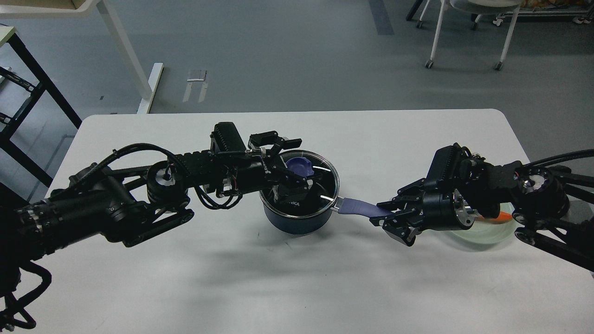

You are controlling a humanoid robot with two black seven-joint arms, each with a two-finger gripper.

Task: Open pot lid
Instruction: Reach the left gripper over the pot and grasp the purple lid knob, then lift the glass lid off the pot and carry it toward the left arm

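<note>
A dark blue pot [297,217] stands mid-table with its glass lid [323,178] on it. The lid has a purple knob [299,165]. My left gripper [288,163] lies low over the lid, open, with one finger on the far side of the knob and one on the near side. I cannot tell whether they touch it. The pot's purple handle [358,207] points right. My right gripper [392,221] is shut on the end of the handle, low over the table.
A pale green plate [489,233] with an orange piece [500,216] lies at the right, mostly behind my right arm. The white table [297,287] ends close to the right of the plate. Chair legs stand on the floor beyond.
</note>
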